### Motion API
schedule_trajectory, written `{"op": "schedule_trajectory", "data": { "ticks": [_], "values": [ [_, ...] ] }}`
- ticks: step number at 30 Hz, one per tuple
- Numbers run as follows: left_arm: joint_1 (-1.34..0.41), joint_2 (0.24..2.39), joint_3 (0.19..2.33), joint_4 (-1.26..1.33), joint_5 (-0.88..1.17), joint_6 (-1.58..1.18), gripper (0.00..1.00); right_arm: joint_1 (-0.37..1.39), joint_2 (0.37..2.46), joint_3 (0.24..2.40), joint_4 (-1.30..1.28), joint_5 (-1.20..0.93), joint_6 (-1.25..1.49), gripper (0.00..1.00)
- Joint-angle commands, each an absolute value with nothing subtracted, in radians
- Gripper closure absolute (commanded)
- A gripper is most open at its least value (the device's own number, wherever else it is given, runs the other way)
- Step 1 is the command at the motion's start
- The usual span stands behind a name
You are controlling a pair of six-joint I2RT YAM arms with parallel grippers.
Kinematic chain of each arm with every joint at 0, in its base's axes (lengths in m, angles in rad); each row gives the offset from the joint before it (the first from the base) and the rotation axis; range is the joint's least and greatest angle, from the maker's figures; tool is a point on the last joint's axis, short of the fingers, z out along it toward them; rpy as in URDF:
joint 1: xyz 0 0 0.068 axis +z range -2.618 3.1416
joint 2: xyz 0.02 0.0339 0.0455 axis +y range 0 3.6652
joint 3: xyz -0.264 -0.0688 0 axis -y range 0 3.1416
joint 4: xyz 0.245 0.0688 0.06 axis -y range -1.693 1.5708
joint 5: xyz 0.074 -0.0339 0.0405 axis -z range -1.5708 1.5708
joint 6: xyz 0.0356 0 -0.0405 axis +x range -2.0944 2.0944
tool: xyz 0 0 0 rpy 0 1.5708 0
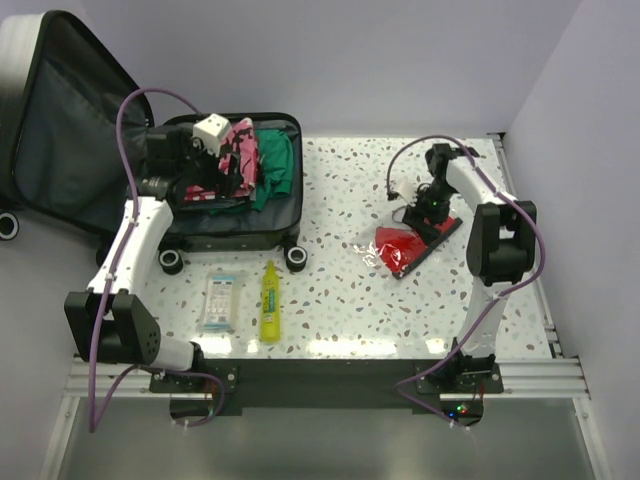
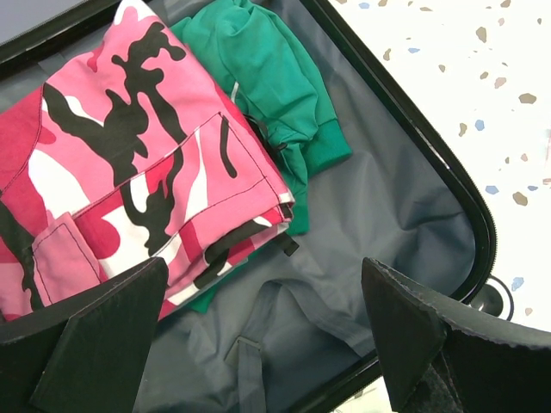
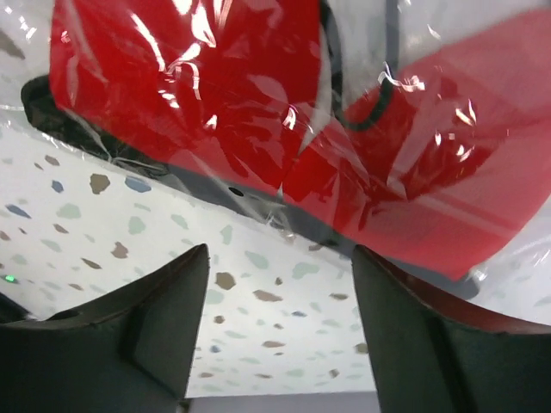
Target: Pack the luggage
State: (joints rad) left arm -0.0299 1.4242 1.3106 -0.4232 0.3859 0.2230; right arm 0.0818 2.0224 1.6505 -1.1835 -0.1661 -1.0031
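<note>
Luggage [image 1: 287, 205] below the wide-open, empty left claw [image 2: 263, 288] holds a pink camouflage garment [image 2: 129, 172] and green garment [image 2: 267, 77]; the bagged red item [image 3: 258, 95] before the parted, empty right claw [image 3: 280, 262] is not yet packed.

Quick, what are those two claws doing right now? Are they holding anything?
Left gripper: open, holding nothing, above the open luggage.
Right gripper: open, holding nothing, at the edge of the red plastic-wrapped packet.

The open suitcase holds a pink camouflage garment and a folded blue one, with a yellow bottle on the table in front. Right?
No: the folded garment beside the pink camouflage garment is green, not blue, as the left wrist view shows. Both lie in the open grey-lined suitcase; the yellow bottle lies on the speckled table in front.
</note>
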Motion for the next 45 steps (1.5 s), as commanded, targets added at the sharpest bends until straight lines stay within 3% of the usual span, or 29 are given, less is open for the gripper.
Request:
{"op": "schedule_trajectory", "data": {
  "ticks": [1,3,9,25,31,38,40,45],
  "values": [
    [-0.037,1.39,1.31,-0.44,0.394,0.249,0.0,0.071,1.977,1.655,-1.221,-0.241,-1.343,0.25],
    [-0.037,1.394,1.324,-0.452,0.399,0.25,0.0,0.068,1.97,1.643,-1.236,-0.278,-1.519,0.18],
    [-0.037,1.402,1.342,-0.483,0.399,0.25,0.0,0.067,2.017,1.7,-1.325,-0.295,-1.83,0.16],
    [-0.037,1.387,1.33,-0.522,0.347,0.27,0.0,0.113,2.056,1.603,-1.223,-0.313,-1.988,0.25],
    [-0.035,1.37,1.333,-0.54,0.325,0.282,0.0,0.117,2.063,1.533,-1.177,-0.287,-1.971,0.45],
    [-0.032,1.374,1.35,-0.538,0.319,0.287,0.0,0.12,2.002,1.47,-1.161,-0.305,-1.915,0.84],
    [-0.029,1.374,1.351,-0.537,0.319,0.287,0.0,0.12,1.979,1.477,-1.175,-0.313,-1.879,1.0],
    [-0.002,1.374,1.361,-0.531,0.337,0.25,0.0,0.126,1.928,1.645,-1.28,-0.383,-1.634,1.0]
  ]
}}
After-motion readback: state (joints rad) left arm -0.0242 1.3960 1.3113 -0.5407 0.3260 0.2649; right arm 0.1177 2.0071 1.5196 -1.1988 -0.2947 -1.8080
